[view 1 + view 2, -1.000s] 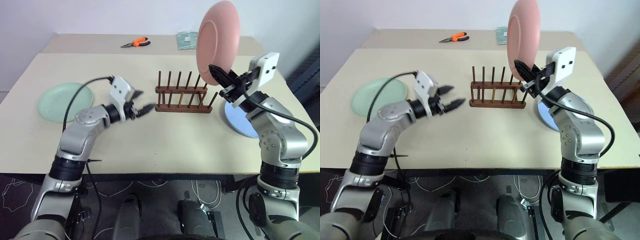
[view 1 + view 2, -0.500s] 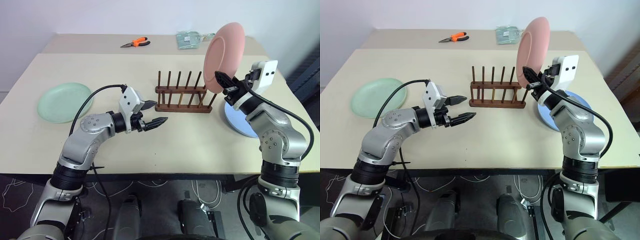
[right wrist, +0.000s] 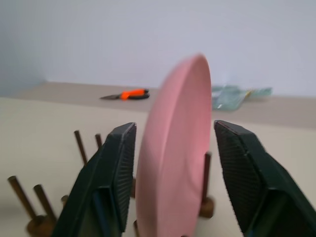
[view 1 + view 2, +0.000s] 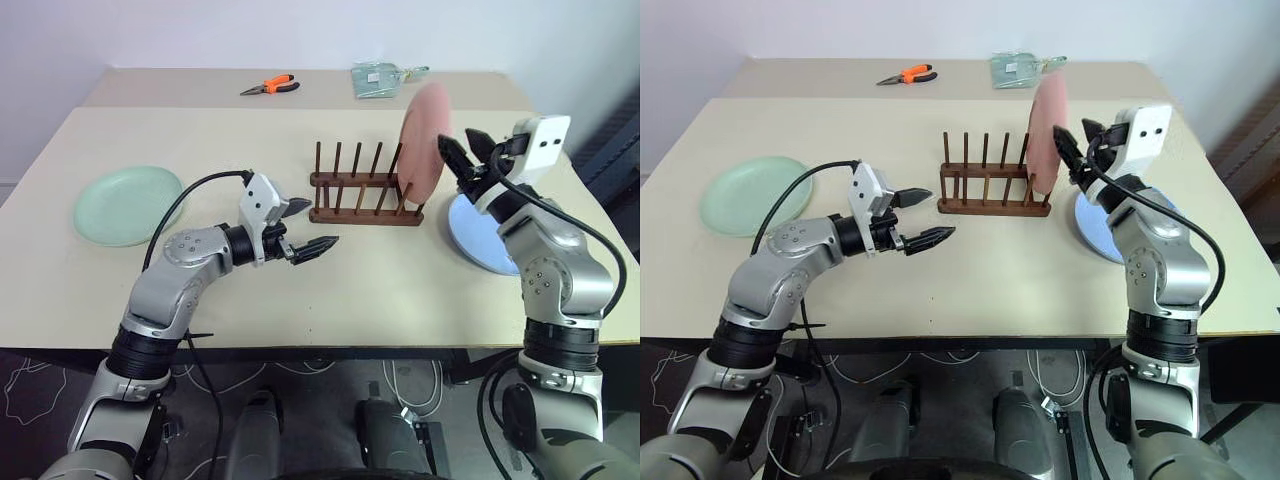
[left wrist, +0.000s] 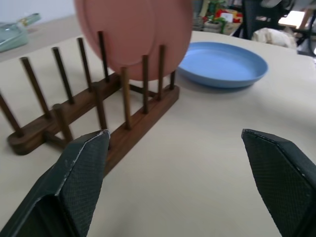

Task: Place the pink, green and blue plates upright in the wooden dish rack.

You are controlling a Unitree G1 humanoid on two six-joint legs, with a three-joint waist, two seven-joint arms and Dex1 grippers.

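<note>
The pink plate [image 4: 424, 140] stands upright between the pegs at the right end of the wooden dish rack [image 4: 361, 196]. My right gripper [image 4: 459, 146] is open at the plate's right edge. In the right wrist view its fingers stand either side of the pink plate [image 3: 173, 158] with a gap on each side. My left gripper [image 4: 318, 224] hovers open and empty just in front of the rack's left part. The green plate [image 4: 129, 204] lies flat at the table's left. The blue plate [image 4: 478, 236] lies flat at the right, partly behind my right arm.
Orange-handled pliers [image 4: 271, 86] and a pale green packet [image 4: 377, 78] lie on the far table behind the rack. The table's front edge [image 4: 330, 345] runs just below both arms.
My right gripper has brought the pink plate down into the rack's right end and opened off it. My left gripper's jaws have spread wider.
</note>
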